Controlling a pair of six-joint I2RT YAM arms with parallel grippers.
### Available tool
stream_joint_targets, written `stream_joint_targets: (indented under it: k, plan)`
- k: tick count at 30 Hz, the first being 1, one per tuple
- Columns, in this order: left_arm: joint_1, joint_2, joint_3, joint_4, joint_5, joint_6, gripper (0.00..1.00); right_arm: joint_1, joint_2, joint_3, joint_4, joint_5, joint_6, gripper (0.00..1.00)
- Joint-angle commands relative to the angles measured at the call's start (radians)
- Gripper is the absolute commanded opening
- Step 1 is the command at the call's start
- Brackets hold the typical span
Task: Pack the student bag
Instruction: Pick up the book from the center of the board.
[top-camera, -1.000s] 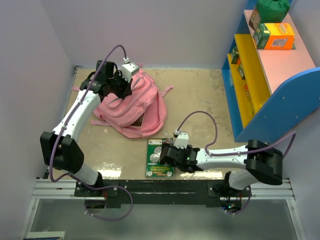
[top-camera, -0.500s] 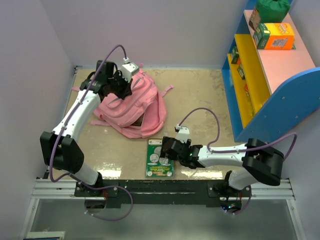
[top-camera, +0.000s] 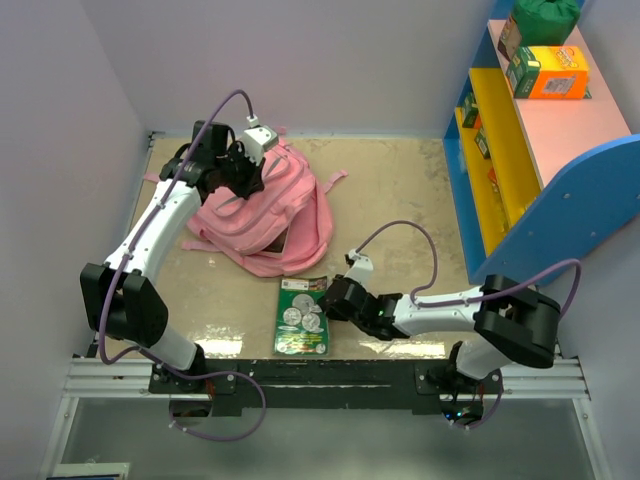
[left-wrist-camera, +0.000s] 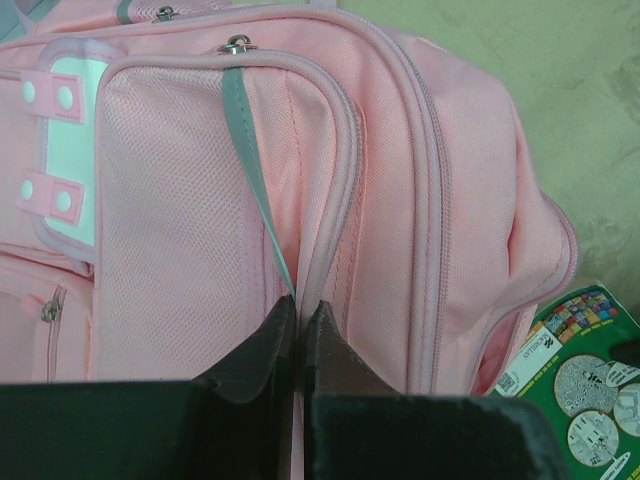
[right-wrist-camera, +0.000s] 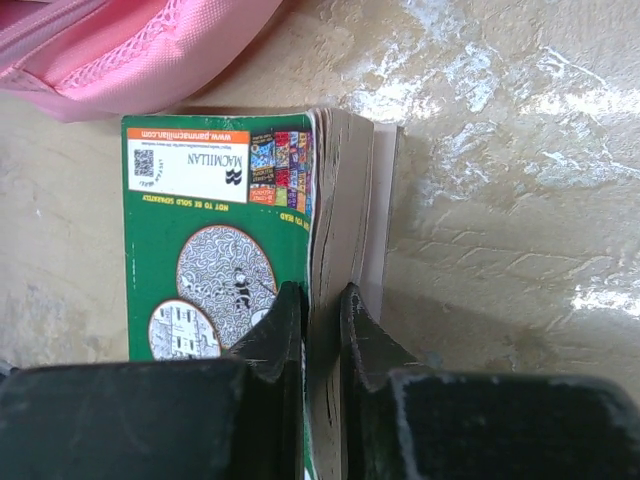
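The student bag (top-camera: 270, 215), a large pink backpack with grey trim, lies at the back left of the table. My left gripper (top-camera: 240, 172) is on its top. In the left wrist view the left gripper (left-wrist-camera: 300, 312) is shut, pinching a fold of the student bag (left-wrist-camera: 180, 200) at the pocket's zip seam. A green book (top-camera: 302, 318) with round pictures on its cover lies in front of the bag. My right gripper (top-camera: 335, 298) is at its right edge. Up close the right gripper (right-wrist-camera: 322, 300) is shut on the page block of the book (right-wrist-camera: 210, 220).
A blue, yellow and pink shelf unit (top-camera: 530, 160) stands along the right side, with an orange box (top-camera: 552, 72) and a green item (top-camera: 545, 15) on top. Walls close in the left and back. The bag's edge (right-wrist-camera: 130, 50) lies just beyond the book.
My right gripper has gone from open to shut on the book's edge. The book has slid left and turned slightly. The left arm and the bag have not moved.
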Motion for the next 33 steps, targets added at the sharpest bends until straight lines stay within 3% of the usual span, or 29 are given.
stream_joint_targets:
  k: [1, 9, 14, 21, 27, 33]
  plan:
    - [0.015, -0.054, 0.04, 0.048, 0.029, 0.009, 0.0, -0.012, -0.032, -0.071, -0.094, -0.071, -0.024, 0.0]
    - [0.015, -0.048, 0.037, 0.05, 0.035, 0.005, 0.0, -0.052, -0.516, -0.005, -0.166, -0.051, -0.124, 0.0]
    - [0.015, -0.048, 0.052, 0.047, 0.052, -0.006, 0.0, -0.082, -0.629, 0.083, -0.211, -0.023, -0.173, 0.0]
    - [0.015, -0.073, 0.08, -0.01, 0.11, -0.012, 0.0, -0.321, -0.552, 0.125, -0.138, -0.178, -0.226, 0.0]
    - [0.015, -0.114, 0.132, -0.067, 0.198, -0.028, 0.0, -0.421, -0.37, 0.172, -0.013, -0.283, -0.245, 0.0]
    - [0.012, -0.12, 0.123, -0.091, 0.25, -0.02, 0.0, -0.432, -0.206, 0.207, 0.15, -0.375, -0.225, 0.0]
